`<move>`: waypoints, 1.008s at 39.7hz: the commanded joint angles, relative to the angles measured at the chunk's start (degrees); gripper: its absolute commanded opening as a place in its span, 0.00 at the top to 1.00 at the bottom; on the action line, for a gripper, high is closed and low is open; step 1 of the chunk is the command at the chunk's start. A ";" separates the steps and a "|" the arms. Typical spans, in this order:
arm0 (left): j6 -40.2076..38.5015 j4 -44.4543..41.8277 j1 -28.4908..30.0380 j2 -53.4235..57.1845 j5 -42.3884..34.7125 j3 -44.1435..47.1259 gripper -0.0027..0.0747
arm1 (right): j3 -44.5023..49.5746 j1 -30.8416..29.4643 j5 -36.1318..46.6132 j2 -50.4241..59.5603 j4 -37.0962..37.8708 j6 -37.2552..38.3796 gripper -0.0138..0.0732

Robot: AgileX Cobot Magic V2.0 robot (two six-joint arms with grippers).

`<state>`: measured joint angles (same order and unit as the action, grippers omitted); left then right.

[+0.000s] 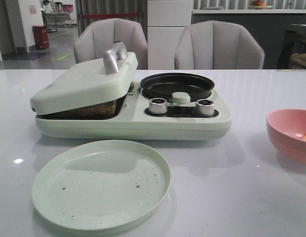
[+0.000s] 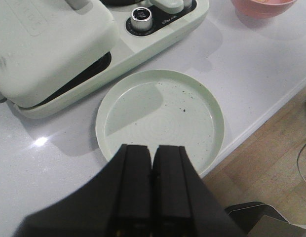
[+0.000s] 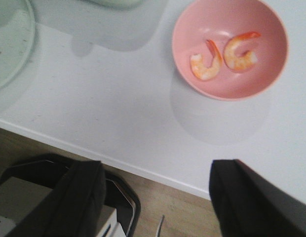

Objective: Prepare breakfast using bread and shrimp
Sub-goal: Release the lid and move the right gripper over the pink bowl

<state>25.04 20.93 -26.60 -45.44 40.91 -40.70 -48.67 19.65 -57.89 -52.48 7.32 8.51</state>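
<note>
Two orange-and-white curled shrimp (image 3: 207,61) (image 3: 240,52) lie in a pink bowl (image 3: 256,79), which also shows at the right edge of the front view (image 1: 286,140). A browned, textured edge of bread (image 1: 91,109) shows in the gap under the tilted lid (image 1: 84,81) of the pale green breakfast maker (image 1: 138,123). My left gripper (image 2: 153,148) is shut with nothing in it, held over the near rim of an empty pale green plate (image 2: 160,116) (image 1: 101,185). My right gripper (image 3: 156,168) is open and empty, back over the table's front edge, short of the bowl.
A black round pan (image 1: 176,85) sits on the maker's right half, behind two silver knobs (image 1: 158,105) (image 1: 205,107). The lid carries a silver handle (image 1: 113,57). Two grey chairs (image 1: 217,47) stand behind the white table (image 1: 217,187). Wooden floor (image 3: 192,212) lies past the front edge.
</note>
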 commanded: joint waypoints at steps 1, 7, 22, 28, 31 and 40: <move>-0.56 1.19 -0.37 0.33 -3.93 -1.68 0.84 | -4.64 -0.27 -0.19 -5.06 5.10 3.30 0.21; -0.56 1.19 -0.37 0.33 -3.93 -1.68 0.84 | -9.16 -3.43 -1.92 -11.12 8.61 6.37 0.21; -0.56 1.19 -0.37 0.33 -3.93 -1.68 0.84 | -15.77 -18.98 4.05 -22.80 7.55 4.21 0.21; -0.56 1.19 -0.37 0.33 -3.93 -1.68 0.84 | -15.77 -18.98 7.59 -26.07 7.59 4.21 0.21; -0.56 1.19 -0.37 0.33 -3.93 -1.68 0.84 | -15.84 -18.98 8.69 -28.26 7.54 2.94 0.21; -0.56 1.19 -0.37 0.33 -3.93 -1.68 0.84 | -19.49 -23.37 7.81 -36.93 -1.16 -4.66 0.21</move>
<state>24.81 20.93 -26.60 -45.44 40.80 -40.70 -64.88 -1.64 -51.79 -88.65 9.82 7.94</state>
